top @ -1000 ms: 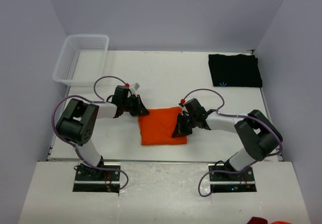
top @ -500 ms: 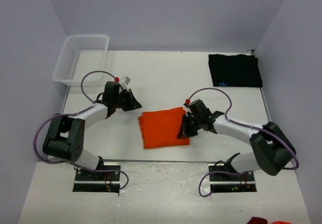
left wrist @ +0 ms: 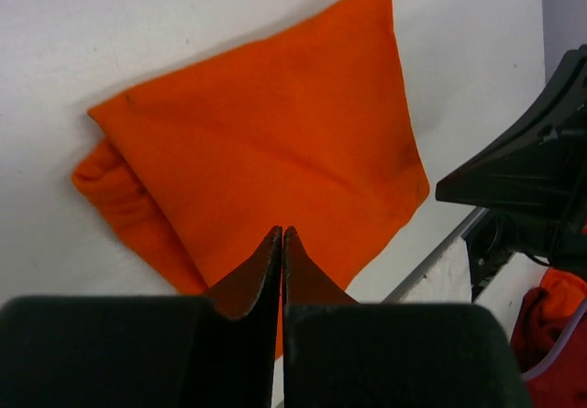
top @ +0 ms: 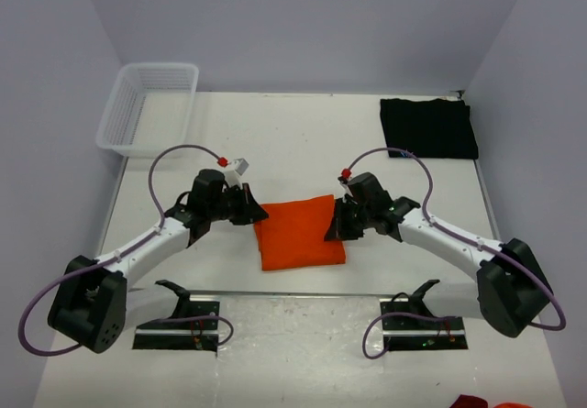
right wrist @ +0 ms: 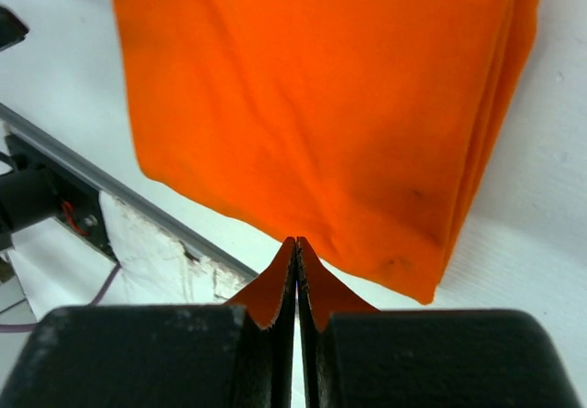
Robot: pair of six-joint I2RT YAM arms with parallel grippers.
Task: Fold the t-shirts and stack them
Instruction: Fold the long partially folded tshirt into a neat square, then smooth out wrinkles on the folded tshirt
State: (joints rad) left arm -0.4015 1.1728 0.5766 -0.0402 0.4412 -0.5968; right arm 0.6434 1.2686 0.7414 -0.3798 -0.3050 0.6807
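The orange t-shirt (top: pixel 295 234) lies folded into a flat square near the table's front middle. In the left wrist view the orange t-shirt (left wrist: pixel 275 133) fills the centre, and in the right wrist view the orange t-shirt (right wrist: pixel 312 87) takes up the upper half. My left gripper (top: pixel 260 214) is shut at its left edge, the tips (left wrist: pixel 282 236) raised well above the cloth with nothing between them. At the shirt's right edge my right gripper (top: pixel 330 232) is shut and empty too, the tips (right wrist: pixel 296 243) just off the cloth's border. The black t-shirt (top: pixel 429 127) lies folded at the back right.
A white mesh basket (top: pixel 147 105) stands at the back left corner. The table's front rail (top: pixel 293 293) runs just below the orange shirt. Red cloth (top: pixel 477 402) shows off the table at the bottom right. Grey walls close in the back and both sides.
My left gripper drew back up and left from the shirt, then returned to its left edge with the arm stretched out. The right arm also stretched out, its gripper staying at the right edge.
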